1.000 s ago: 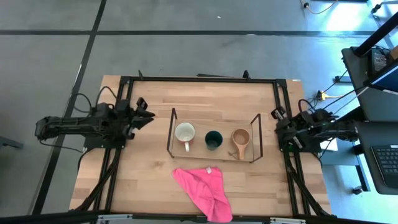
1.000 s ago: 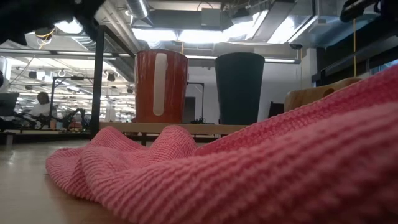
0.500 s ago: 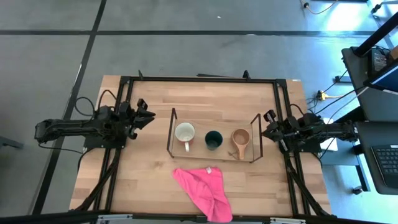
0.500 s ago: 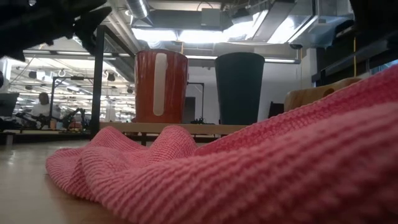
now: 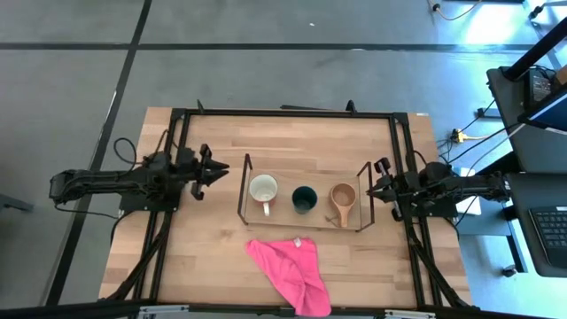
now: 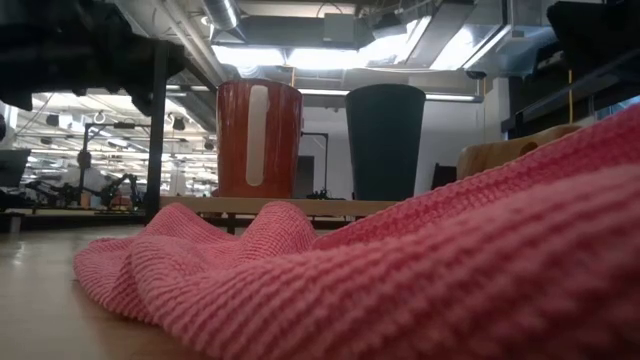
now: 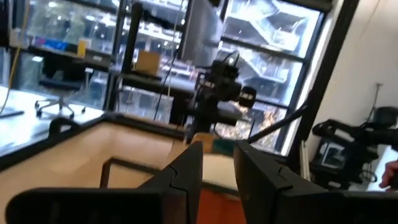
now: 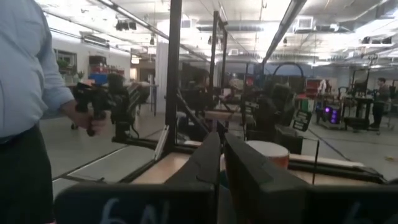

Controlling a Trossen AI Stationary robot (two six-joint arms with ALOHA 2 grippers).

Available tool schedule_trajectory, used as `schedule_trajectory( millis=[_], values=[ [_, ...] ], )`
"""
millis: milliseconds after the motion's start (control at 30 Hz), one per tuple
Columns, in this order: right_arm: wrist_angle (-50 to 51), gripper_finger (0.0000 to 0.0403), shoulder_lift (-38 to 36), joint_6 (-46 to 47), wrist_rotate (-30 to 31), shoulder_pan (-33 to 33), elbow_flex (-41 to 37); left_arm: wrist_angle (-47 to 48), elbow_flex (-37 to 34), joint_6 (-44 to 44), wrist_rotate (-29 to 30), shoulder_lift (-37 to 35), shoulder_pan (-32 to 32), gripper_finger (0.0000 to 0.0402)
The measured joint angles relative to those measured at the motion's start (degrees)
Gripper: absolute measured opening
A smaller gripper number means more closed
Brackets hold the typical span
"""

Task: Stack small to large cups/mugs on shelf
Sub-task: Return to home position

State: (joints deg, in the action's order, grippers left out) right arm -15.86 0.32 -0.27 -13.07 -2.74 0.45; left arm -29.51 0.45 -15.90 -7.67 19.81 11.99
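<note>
The black wire shelf (image 5: 245,190) stands mid-table. On it, in a row, stand the mug (image 5: 263,189) with white inside and red outside (image 6: 258,138), the dark green cup (image 5: 304,198) and the tan wooden cup (image 5: 343,195). My left gripper (image 5: 221,171) is slightly open and empty, just off the shelf's left end. My right gripper (image 5: 370,186) is shut and empty, at the shelf's right end frame. In the wrist views each pair of fingers stands close together, in the left view (image 7: 217,149) and in the right view (image 8: 222,140).
A pink cloth (image 5: 288,270) lies crumpled near the table's front edge, in front of the shelf, and fills the low view's foreground (image 6: 400,280). A large black frame (image 5: 283,113) edges the table. A person in a light blue shirt (image 8: 25,68) stands beyond the table.
My left gripper has come down, just off the shelf's left end. My right gripper has gone toward the table's left edge, up to the shelf's right end. The cups and the cloth have kept still.
</note>
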Motion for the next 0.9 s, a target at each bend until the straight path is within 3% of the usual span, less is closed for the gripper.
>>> schedule_trajectory(
  millis=[267,900],
  values=[
    [3.1,0.0026,0.0,0.0,0.8,0.0,0.0,8.1,0.0,0.0,3.0,0.0,0.0,0.0085],
    [10.3,0.0026,-0.1,-0.1,1.4,0.0,0.2,16.9,0.0,0.5,3.1,0.0,0.0,0.0085]
  ],
)
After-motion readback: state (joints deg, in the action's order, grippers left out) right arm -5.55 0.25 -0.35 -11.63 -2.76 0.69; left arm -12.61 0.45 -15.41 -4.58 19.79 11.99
